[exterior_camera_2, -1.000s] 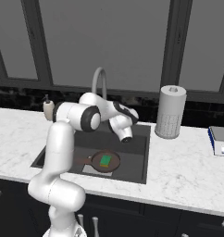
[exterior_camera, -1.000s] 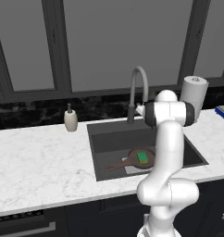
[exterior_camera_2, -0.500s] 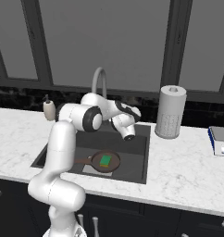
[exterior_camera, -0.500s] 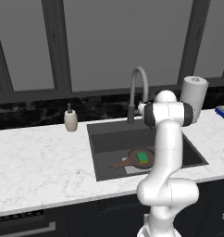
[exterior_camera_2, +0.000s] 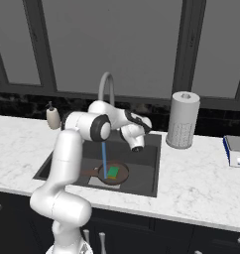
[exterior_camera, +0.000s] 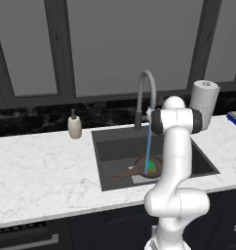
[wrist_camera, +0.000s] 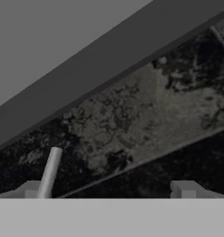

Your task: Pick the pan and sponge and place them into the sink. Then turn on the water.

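The dark-brown pan [exterior_camera: 140, 163] [exterior_camera_2: 124, 172] lies in the dark-grey sink [exterior_camera: 119, 146] [exterior_camera_2: 148, 166], its handle pointing left. The green sponge [exterior_camera: 151, 169] [exterior_camera_2: 113, 171] rests inside the pan. A thin light-blue stream of water [exterior_camera: 149, 141] [exterior_camera_2: 104, 156] falls from the curved faucet [exterior_camera: 145, 90] [exterior_camera_2: 106, 85] into the pan just left of the sponge. My gripper [exterior_camera_2: 137, 145] [wrist_camera: 109, 192] hangs above the sink's back right part, just right of the faucet. It is open, with nothing between the tips. In the hand view a grey rod [wrist_camera: 50, 171] stands by the left tip against the black backsplash.
A soap dispenser [exterior_camera: 74, 126] [exterior_camera_2: 53, 116] stands left of the sink at the back. A paper towel roll [exterior_camera: 204, 105] [exterior_camera_2: 182, 120] stands to the right. A blue and white box [exterior_camera_2: 236, 150] lies at the far right of the white marble counter [exterior_camera: 42, 176].
A stream of water now runs from the faucet into the sink where none showed before. The gripper has barely moved.
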